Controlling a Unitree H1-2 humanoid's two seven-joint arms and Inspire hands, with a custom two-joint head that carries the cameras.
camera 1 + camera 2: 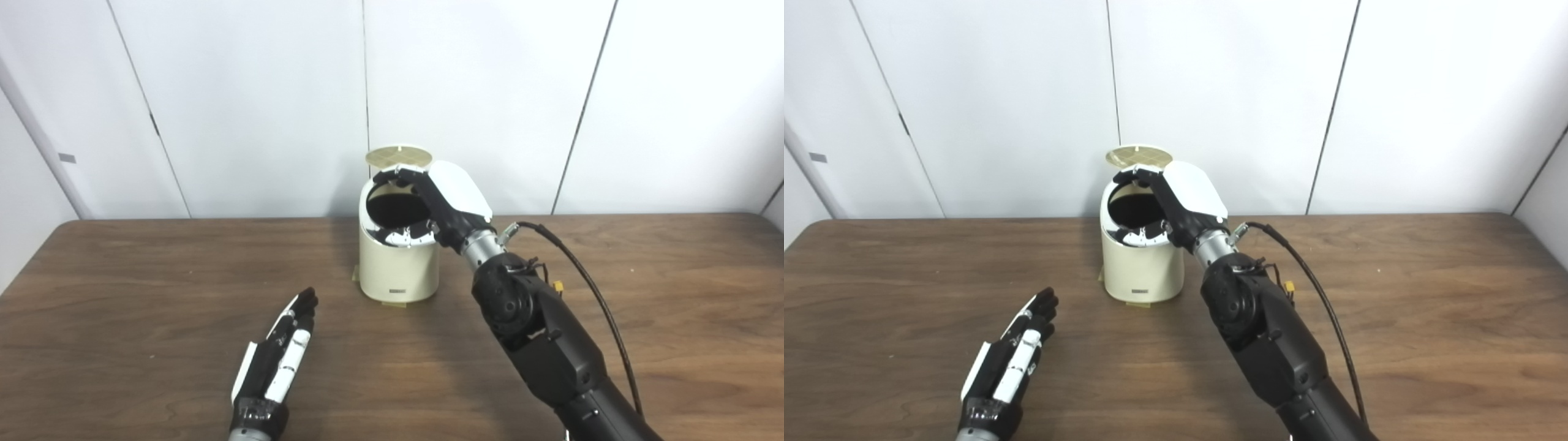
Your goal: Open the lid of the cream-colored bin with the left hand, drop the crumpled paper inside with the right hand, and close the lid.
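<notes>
Left hand point(275, 358) hovers level; right hand point(438, 199) hides bin point(398, 269) rim.

Right robot hand point(442, 199) blocks bin point(398, 269) mouth; table point(122, 294) free

Both hands are black with white shells: the left hand point(275, 358) slim, the right hand point(442, 199) on a silver wrist, a black cable point(588, 282) looping beside its black forearm.
</notes>
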